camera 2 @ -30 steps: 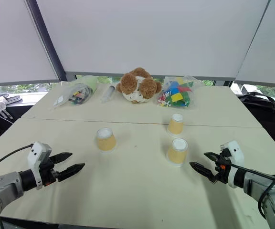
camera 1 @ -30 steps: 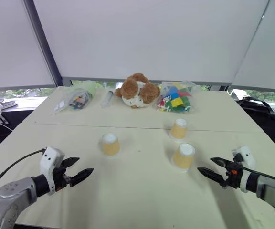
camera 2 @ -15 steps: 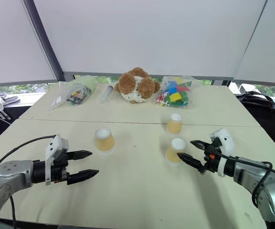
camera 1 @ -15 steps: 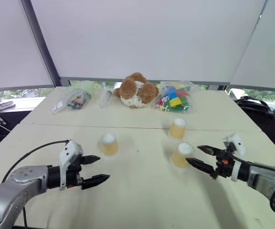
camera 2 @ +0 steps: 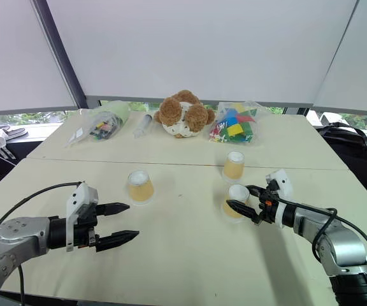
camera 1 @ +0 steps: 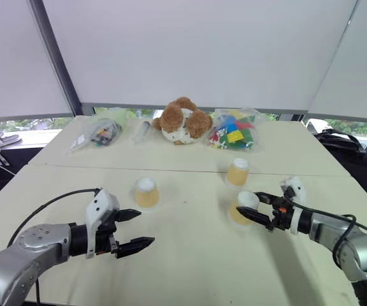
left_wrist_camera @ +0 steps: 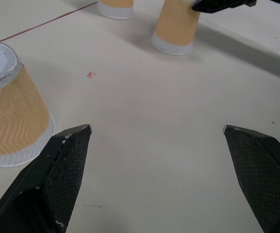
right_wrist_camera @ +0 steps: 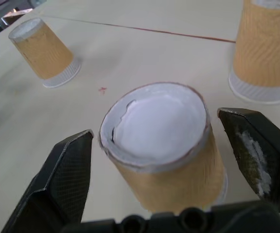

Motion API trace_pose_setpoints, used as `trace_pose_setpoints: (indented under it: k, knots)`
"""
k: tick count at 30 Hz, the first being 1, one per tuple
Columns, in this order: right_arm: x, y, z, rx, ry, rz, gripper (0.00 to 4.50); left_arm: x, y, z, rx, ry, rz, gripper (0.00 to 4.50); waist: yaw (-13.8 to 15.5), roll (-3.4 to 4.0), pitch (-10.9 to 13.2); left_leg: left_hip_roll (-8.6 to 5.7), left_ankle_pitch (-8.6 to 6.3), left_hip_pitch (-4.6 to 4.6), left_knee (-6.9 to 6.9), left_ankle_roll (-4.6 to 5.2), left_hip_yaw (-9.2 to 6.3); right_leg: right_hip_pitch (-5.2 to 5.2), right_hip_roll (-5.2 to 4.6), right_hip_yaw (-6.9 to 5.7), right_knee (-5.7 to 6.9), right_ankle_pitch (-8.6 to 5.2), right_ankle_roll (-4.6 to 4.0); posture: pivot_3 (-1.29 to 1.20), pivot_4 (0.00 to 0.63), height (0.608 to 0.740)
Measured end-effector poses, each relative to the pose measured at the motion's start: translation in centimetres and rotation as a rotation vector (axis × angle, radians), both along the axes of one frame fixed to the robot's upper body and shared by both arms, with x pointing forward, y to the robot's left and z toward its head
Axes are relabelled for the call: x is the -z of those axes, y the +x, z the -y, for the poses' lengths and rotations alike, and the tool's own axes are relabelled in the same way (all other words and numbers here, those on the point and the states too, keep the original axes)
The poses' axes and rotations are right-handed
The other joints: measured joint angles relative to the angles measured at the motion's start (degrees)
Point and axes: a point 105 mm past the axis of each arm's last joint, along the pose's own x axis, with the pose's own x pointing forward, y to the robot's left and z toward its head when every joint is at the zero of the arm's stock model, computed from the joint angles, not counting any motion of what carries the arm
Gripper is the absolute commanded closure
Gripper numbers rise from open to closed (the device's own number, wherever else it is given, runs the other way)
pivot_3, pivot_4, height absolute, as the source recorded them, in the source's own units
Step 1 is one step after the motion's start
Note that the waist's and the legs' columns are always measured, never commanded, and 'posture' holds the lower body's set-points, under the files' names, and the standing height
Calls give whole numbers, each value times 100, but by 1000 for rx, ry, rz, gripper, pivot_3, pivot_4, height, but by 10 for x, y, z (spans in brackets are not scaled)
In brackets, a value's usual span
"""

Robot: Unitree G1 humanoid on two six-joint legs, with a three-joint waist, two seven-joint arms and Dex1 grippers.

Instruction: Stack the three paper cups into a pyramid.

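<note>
Right tool now straddling nearest cup, fingers narrowing, not yet pinching. Left tool spread wide near left cup. Pickup starting, pyramid unbuilt.

Both arms are silver-grey metal, each with a white wrist housing. A black cable loops along each forearm. The left gripper and right gripper have black, tapered, textured fingers.

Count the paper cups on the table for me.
3, all upside down: one near the left tool, one between the right tool's open fingers, one just behind it, toward the bag of blocks. None stacked; none looks hidden.
</note>
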Motion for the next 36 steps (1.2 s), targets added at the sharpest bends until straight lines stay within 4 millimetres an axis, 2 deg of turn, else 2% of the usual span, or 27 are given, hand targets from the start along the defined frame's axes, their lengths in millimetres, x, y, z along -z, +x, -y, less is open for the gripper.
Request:
trace_pose_setpoints:
  k: [2,8,10,12,15,17,21,25,27,29,30,33,36]
  knots:
    - [0,0,-2,-11,0,4,2149,3,-1,-1,-5,-1,-16,0,2,0,0,0,0,0,0,0,0,0,0,0,0,0,0,0,150,740]
    - [-1,0,-4,-15,-5,6,2161,5,-2,-2,-13,0,-28,0,1,0,0,0,0,0,1,0,0,0,0,0,0,0,0,0,150,740]
    - [-7,2,-12,-34,-5,10,2161,5,-2,-2,-12,2,-28,0,-8,0,0,0,0,0,0,0,0,-2,0,0,2,0,0,0,150,740]
    - [-23,7,-30,-73,32,42,2161,4,-1,-2,-10,3,-24,0,-48,1,1,4,0,1,0,0,1,-6,6,1,7,0,-1,0,150,740]
    - [-43,13,-68,-157,40,106,2161,1,1,-3,-11,8,-10,0,-40,1,1,7,0,2,-2,0,-8,-7,13,-1,11,0,-1,0,150,740]
    - [-41,15,-85,-188,33,107,2161,3,1,-5,-20,15,-12,0,-16,1,1,6,0,-1,-3,0,-9,-8,11,-3,10,0,-2,0,150,740]
    - [-16,18,-113,-258,5,24,2161,9,-2,-9,-46,22,-23,0,4,-1,2,5,0,-8,2,0,-2,-9,-6,-3,5,0,-1,0,150,740]
    - [-8,27,-117,-270,-48,20,2161,10,-7,-8,-59,28,-16,0,0,-1,2,4,0,-8,7,0,-2,-7,-9,-3,6,0,-1,0,150,740]
    - [-6,30,-117,-279,-72,28,1122,10,-9,-8,-70,29,-12,0,-4,-1,2,4,0,-7,6,0,-3,-8,-6,-4,7,0,-1,0,150,740]
    - [-5,31,-117,-289,-94,30,268,10,-11,-7,-73,28,-7,0,-12,-2,2,4,0,-7,4,0,-3,-8,-3,-4,7,0,-1,0,150,740]
    - [-3,31,-117,-300,-101,23,68,11,-12,-6,-76,27,-8,0,-18,-2,2,4,0,-6,3,0,-3,-8,-2,-5,7,0,-1,0,150,740]
    - [0,29,-117,-322,-101,11,68,14,-14,-6,-83,21,-21,0,-25,-1,2,4,0,-6,2,0,-3,-10,-2,-4,9,0,-1,0,150,740]
    - [-7,28,-118,-332,-91,39,68,14,-14,-7,-88,21,-18,0,-23,-1,3,4,0,-6,2,0,-3,-10,-2,-4,9,0,-1,0,150,740]
